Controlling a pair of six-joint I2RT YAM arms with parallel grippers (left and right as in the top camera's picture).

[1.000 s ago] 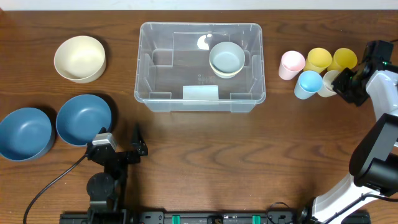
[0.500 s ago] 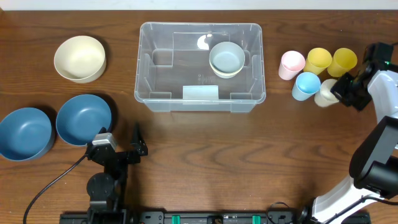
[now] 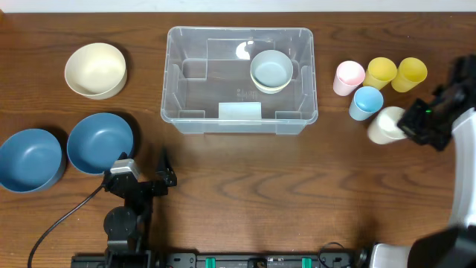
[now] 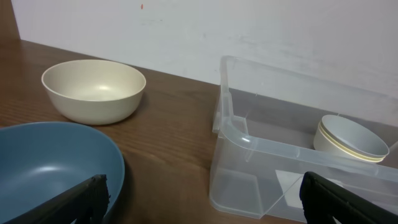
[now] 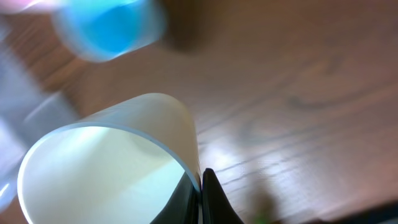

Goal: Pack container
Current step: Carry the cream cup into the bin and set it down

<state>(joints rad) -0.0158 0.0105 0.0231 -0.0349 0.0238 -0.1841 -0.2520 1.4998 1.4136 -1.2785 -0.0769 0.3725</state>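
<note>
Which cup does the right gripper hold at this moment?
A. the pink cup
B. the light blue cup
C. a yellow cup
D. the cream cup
D: the right gripper is pinched shut on the rim of the cream cup, while the light blue cup stands apart from it.

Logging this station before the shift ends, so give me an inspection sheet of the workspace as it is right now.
Surface: brown wooden table, no spills seen.
Job's things: clear container, upright, lidless, holding a stack of pale bowls.
Clutter: cream bowl and two blue bowls at left; pink cup, two yellow cups, blue cup at right.
Hands: left hand open, empty; right hand shut on cream cup's rim.
Cables: black cable by left arm base.
Surroundings: white wall behind table.
</note>
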